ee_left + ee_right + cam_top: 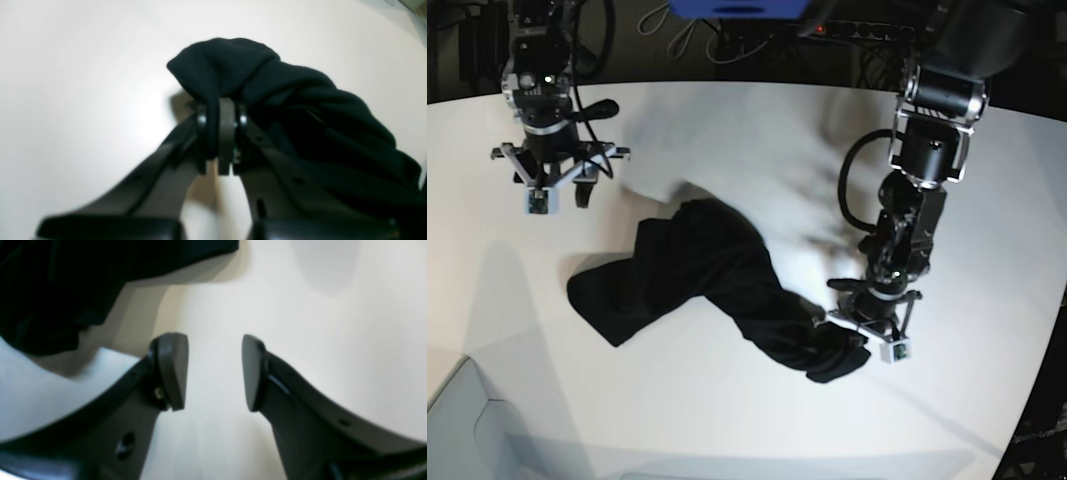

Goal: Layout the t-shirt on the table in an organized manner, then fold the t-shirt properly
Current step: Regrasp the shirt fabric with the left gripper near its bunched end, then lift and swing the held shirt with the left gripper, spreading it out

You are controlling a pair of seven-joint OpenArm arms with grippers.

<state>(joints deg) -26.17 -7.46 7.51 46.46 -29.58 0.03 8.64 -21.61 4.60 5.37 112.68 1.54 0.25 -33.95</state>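
Note:
The black t-shirt lies crumpled in a long bunch across the middle of the white table. My left gripper is at the bunch's near right end. In the left wrist view it is shut on a fold of the t-shirt, and cloth bulges above the fingertips. My right gripper hovers at the far left, apart from the cloth. In the right wrist view it stands open with only bare table between its pads, and the t-shirt fills the upper left corner.
Cables and dark equipment line the far side beyond the table. A blue object sits at the top centre. A pale box corner shows at the lower left. The table's curved edge runs down the right side.

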